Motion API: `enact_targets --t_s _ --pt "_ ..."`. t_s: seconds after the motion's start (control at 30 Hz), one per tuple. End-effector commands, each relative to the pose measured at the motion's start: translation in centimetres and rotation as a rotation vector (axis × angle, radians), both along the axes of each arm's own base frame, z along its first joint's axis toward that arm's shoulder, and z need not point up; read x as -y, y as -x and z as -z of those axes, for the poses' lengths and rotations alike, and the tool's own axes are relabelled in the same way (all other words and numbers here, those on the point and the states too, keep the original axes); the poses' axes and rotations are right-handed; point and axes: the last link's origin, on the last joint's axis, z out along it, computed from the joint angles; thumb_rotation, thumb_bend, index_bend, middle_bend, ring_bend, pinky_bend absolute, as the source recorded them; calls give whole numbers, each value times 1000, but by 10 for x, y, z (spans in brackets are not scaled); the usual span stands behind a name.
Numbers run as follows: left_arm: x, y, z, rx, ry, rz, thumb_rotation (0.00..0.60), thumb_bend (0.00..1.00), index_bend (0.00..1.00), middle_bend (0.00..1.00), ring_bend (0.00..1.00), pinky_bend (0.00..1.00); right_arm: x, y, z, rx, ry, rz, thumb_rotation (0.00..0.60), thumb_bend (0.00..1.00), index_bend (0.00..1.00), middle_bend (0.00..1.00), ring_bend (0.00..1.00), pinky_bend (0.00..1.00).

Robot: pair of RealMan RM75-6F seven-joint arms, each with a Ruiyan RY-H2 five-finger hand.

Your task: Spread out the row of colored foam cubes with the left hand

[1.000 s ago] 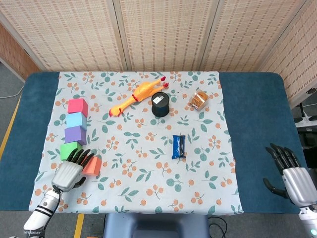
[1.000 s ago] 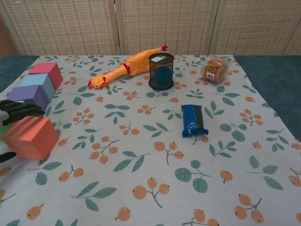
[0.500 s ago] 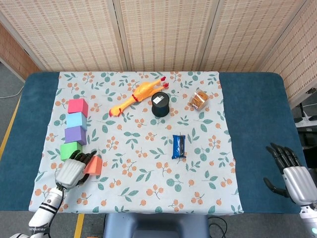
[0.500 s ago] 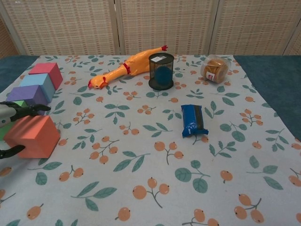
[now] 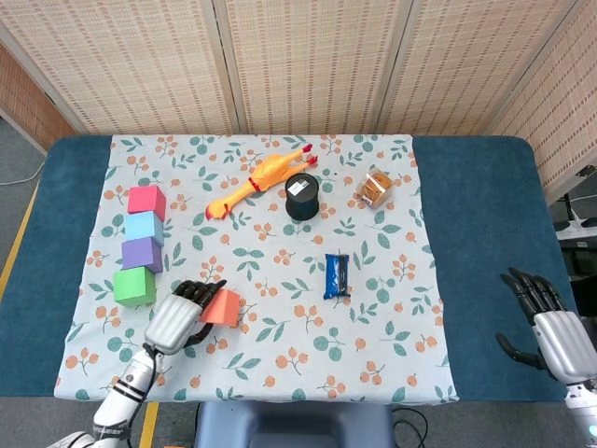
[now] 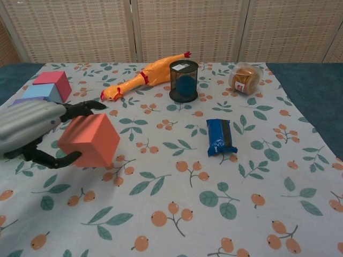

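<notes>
Woven folding screens [image 5: 308, 56] behind; grey floor [image 5: 14, 149], perhaps carpet.

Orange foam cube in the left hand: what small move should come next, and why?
Probably lower it and let go. The left hand holds the orange foam cube to the right of the row, apart from the green foam cube, over bare floral tablecloth.
</notes>
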Motion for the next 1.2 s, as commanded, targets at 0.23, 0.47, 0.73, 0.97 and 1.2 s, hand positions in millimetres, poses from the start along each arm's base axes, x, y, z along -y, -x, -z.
enact_targets --t_s 0.23,0.47,0.73,0.97,1.2 --pt "-19 -22 32 -27 22 22 600 401 0 45 41 122 1 2 -1 8 -5 9 600 229 0 0 0 0" --pt "-12 -15 18 -28 40 7 600 386 0 0 0 113 1 2 4 -4 -21 11 600 229 0 0 0 0" --pt "-13 7 -15 -52 -80 3 600 363 0 10 113 65 -3 -1 -1 7 -4 -7 600 229 0 0 0 0" --pt "-18 60 -36 -76 -92 -144 600 372 0 28 231 66 -4 -1 2 17 -27 -12 600 229 0 0 0 0" --pt "-17 76 -32 -103 -47 -159 600 349 0 41 221 32 -10 -7 1 33 -23 -26 600 230 0 0 0 0"
